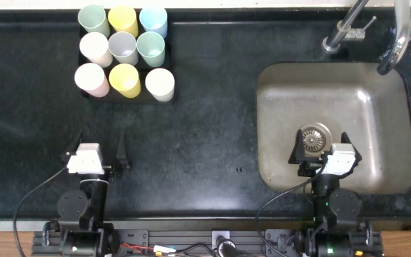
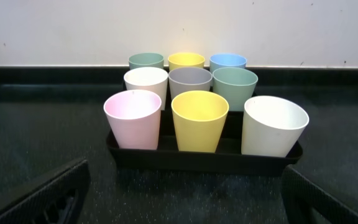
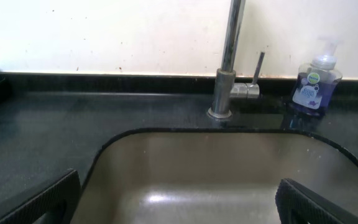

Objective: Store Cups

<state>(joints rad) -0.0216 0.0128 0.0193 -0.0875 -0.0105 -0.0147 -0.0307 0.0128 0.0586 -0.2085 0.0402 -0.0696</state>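
Observation:
A black tray (image 1: 124,99) at the back left of the counter holds several pastel cups in three rows. In the left wrist view the tray (image 2: 204,160) shows a pink cup (image 2: 133,118), a yellow cup (image 2: 199,119) and a white cup (image 2: 273,124) in its near row; the white one leans outward. My left gripper (image 1: 100,140) stands open on the near side of the tray, apart from it, nothing between its fingers (image 2: 42,194). My right gripper (image 1: 322,145) stands open over the near part of the sink (image 1: 377,128), holding nothing.
A faucet (image 1: 344,28) and its lever rise behind the sink, with a purple soap bottle (image 3: 316,84) beside them. The steel sink basin (image 3: 185,180) has a drain (image 1: 315,135). Dark countertop (image 1: 205,128) lies between tray and sink.

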